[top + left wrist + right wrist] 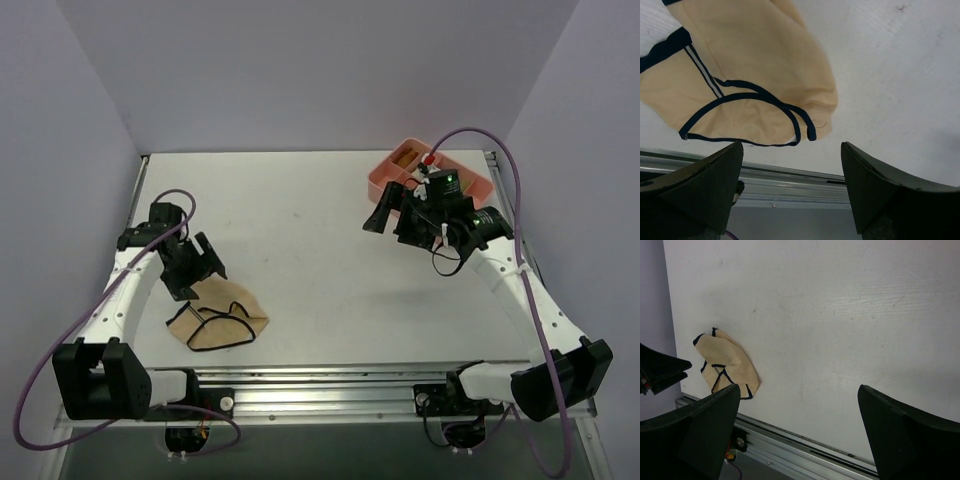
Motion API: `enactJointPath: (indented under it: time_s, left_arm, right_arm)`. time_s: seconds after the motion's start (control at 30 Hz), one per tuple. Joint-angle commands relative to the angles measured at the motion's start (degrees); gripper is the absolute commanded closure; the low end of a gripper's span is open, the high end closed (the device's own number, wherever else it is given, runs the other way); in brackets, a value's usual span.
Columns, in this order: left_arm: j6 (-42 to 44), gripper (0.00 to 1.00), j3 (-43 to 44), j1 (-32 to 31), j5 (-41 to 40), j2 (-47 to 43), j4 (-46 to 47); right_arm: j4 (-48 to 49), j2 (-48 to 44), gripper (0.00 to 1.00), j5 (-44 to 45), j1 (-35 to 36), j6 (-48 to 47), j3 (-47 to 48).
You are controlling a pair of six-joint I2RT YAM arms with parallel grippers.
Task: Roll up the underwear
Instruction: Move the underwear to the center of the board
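Note:
The underwear (220,318) is a tan cloth with thin black trim, lying crumpled and flat on the white table near the front left. My left gripper (198,268) hovers just behind its far edge, open with nothing between the fingers. In the left wrist view the underwear (750,75) fills the upper left, above the open gripper (792,145). My right gripper (386,212) hangs open and empty over the right half of the table, far from the cloth. Its wrist view shows the underwear (730,365) small at the left, beyond the open gripper (799,387).
A pink divided tray (380,176) stands at the back right, partly behind the right arm, with small items in it. A metal rail (330,385) runs along the table's near edge. Grey walls close in the left, back and right sides.

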Motion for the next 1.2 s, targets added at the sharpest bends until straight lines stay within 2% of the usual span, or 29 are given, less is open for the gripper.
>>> enactJointPath:
  time_s: [0.0, 0.27, 0.37, 0.5, 0.53, 0.57, 0.77, 0.8, 0.97, 1.07, 1.1, 1.17]
  left_arm:
    - [-0.6, 0.13, -2.4, 0.2, -0.8, 1.4, 2.2]
    - [-1.8, 0.18, -7.3, 0.3, -2.6, 7.2, 7.5]
    - [-1.6, 0.24, -8.1, 0.2, -1.5, 11.7, 11.0]
    - [-0.8, 0.43, -8.2, -1.5, 2.4, 17.6, 15.6]
    - [-0.8, 0.48, -7.7, -3.3, 2.4, 18.6, 16.0]
    - [-1.0, 0.59, -7.5, -4.2, 2.5, 20.4, 17.1]
    - [-3.6, 0.88, -5.4, -13.1, 6.4, 25.8, 22.2]
    - [-4.3, 0.97, -5.0, -14.6, 7.1, 26.4, 23.1]
    - [-7.6, 0.98, -0.2, -25.1, 9.6, 29.5, 26.9]
    - [-8.6, 0.97, 4.0, -28.8, 11.0, 31.2, 27.4]
    - [-8.6, 0.94, 6.9, -30.4, 10.6, 31.3, 26.3]
    - [-8.6, 0.73, 8.7, -31.1, 9.7, 29.9, 23.5]
  right_arm:
    - [0.2, -3.1, 0.0, -2.6, 0.5, -1.0, -1.3]
    - [-0.6, -4.3, 0.01, -3.5, 0.5, -2.2, -2.5]
    - [-1.4, -4.5, 0.01, -3.0, 0.5, -2.6, -2.4]
    - [-2.3, -5.0, 0.01, -1.1, 0.4, -2.6, -1.5]
    - [-2.4, -5.4, 0.01, -0.6, 0.4, -2.6, -1.0]
    - [-2.5, -5.5, 0.01, 0.3, 0.4, -2.6, -0.9]
    - [-3.3, -6.4, 0.02, 3.0, 0.1, -1.4, -0.6]
    - [-3.3, -6.6, 0.02, 3.6, 0.0, -1.2, -0.8]
    - [-2.5, -7.3, 0.02, 4.0, 0.0, 0.4, -2.3]
    - [-1.5, -7.2, 0.02, 3.7, 0.0, 1.0, -3.4]
    - [-1.1, -7.1, 0.02, 3.3, 0.0, 1.1, -4.1]
    - [0.5, -6.8, 0.04, 3.0, 0.4, 1.1, -4.6]
